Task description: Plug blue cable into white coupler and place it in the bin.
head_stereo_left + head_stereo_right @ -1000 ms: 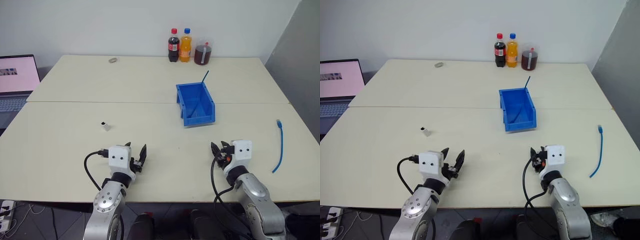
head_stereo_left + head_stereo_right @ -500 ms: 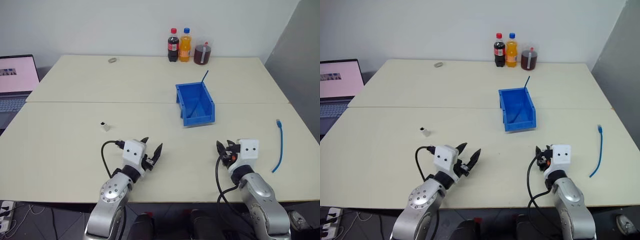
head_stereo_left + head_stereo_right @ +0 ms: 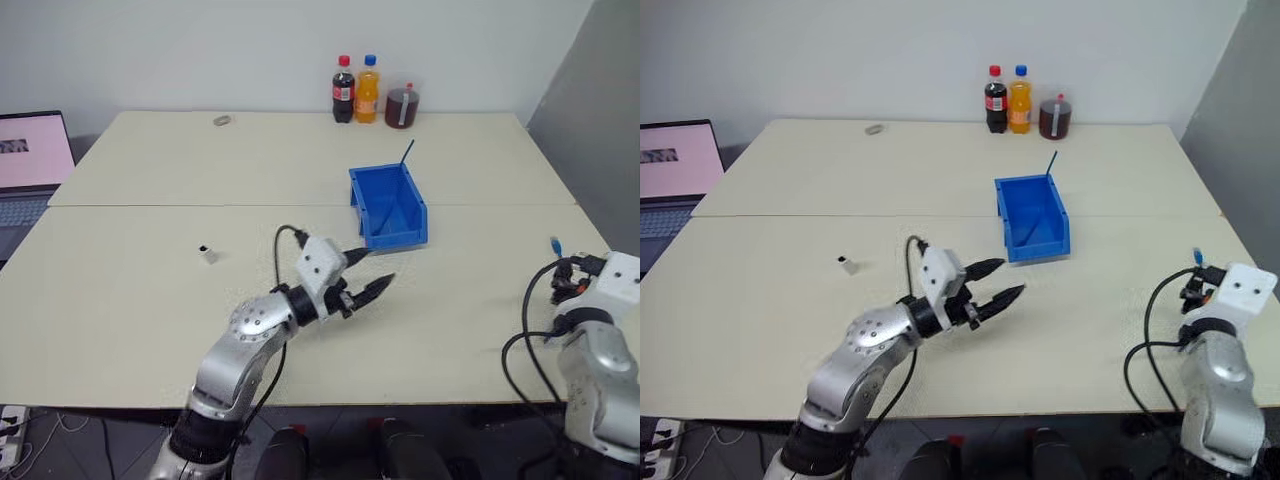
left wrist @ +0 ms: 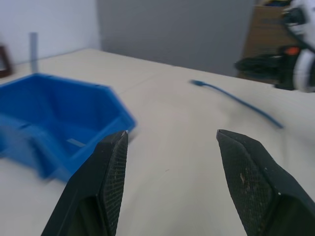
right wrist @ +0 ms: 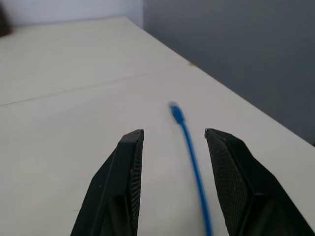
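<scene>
The blue cable point(image 5: 190, 143) lies on the table near its right edge, running between and beyond the fingers of my open right gripper point(image 5: 173, 132); from the head only its far plug point(image 3: 555, 243) shows past the right hand. My left gripper point(image 3: 372, 272) is open and empty, raised over the table's middle, pointing right, just in front of the blue bin point(image 3: 364, 207). The left wrist view holds the bin point(image 4: 54, 142), the cable point(image 4: 236, 98) and the right gripper point(image 4: 268, 64) beyond it. The white coupler point(image 3: 209, 254) sits alone at the left, far from both grippers.
A cola bottle point(image 3: 343, 90), an orange bottle point(image 3: 368, 89) and a dark jar point(image 3: 403, 107) stand at the table's back edge. A laptop point(image 3: 30, 160) is at the far left. A thin blue stick point(image 3: 408, 153) rises behind the bin. A seam point(image 3: 200, 205) crosses the table.
Both arms swung to the right and rose a little. The left gripper went from the near edge to just before the bin; the right gripper reached the cable at the table's right side.
</scene>
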You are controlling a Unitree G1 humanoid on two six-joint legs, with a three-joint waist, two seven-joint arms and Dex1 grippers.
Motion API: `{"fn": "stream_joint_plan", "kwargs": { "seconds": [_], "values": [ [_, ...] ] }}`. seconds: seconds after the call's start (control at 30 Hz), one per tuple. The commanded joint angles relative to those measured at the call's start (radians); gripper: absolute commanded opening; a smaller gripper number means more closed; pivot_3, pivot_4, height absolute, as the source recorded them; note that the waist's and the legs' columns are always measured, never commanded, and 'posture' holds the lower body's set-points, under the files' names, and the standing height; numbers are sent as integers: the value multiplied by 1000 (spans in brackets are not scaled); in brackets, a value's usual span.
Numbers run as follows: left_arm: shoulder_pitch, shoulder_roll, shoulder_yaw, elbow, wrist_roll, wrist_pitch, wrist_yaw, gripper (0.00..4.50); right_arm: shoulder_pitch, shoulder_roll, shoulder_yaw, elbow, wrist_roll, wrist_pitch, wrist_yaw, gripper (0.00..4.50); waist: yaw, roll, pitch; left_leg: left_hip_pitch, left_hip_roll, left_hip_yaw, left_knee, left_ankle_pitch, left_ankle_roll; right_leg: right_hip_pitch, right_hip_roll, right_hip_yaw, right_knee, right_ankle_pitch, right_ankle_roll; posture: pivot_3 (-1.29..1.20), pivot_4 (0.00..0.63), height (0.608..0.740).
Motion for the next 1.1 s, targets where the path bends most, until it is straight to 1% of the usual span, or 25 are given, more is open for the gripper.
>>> {"fn": "stream_joint_plan", "kwargs": {
  "seconds": [0.03,0.1,0.27,0.43,0.53,0.67,0.83,0.97,1.1],
  "values": [
    [-52,17,-34,-25,-86,104,-81,2994,-88,-93,-85,78,66,107,36,2088,-4,0,0,0,0,1,0,0,0,-1,0,1,0,0,0,0,150,740],
    [-75,27,-45,-17,-100,141,-101,2994,-118,-151,-89,138,60,144,48,2088,-6,1,0,0,0,3,0,0,0,-2,0,2,0,0,0,0,150,740],
    [-145,55,-81,1,-115,246,-131,2994,-206,-271,-92,288,111,266,127,2088,-6,0,0,-1,0,5,0,0,1,-3,0,4,0,0,2,0,150,740],
    [-187,69,-86,3,-118,316,-118,2994,-258,-338,-84,383,121,309,164,2088,-8,1,0,-1,0,5,0,0,1,-4,1,5,0,0,2,0,150,740],
    [-195,78,-99,-18,-106,320,-117,2994,-269,-367,-66,425,139,383,205,2088,-7,1,0,-2,0,6,0,0,1,-4,1,5,0,0,2,0,150,740],
    [-201,63,-89,-6,-100,328,-91,2994,-289,-370,-77,462,160,443,230,2088,-7,1,0,-2,0,6,0,0,1,-4,1,5,0,0,1,0,150,740],
    [-218,54,-95,1,-72,330,-53,2994,-294,-385,-46,480,179,484,284,2088,-8,0,0,-1,0,6,0,0,1,-4,1,6,0,0,2,0,150,740],
    [-225,49,-94,18,-50,317,-31,2994,-293,-389,-14,503,165,520,292,2088,-8,0,0,-2,0,6,0,0,1,-4,1,6,0,0,3,0,150,740],
    [-230,59,-100,8,-51,322,-45,2994,-305,-375,-24,533,169,566,291,2088,-9,0,0,-1,0,6,0,0,1,-4,1,5,0,0,2,0,150,740]
  ]
}}
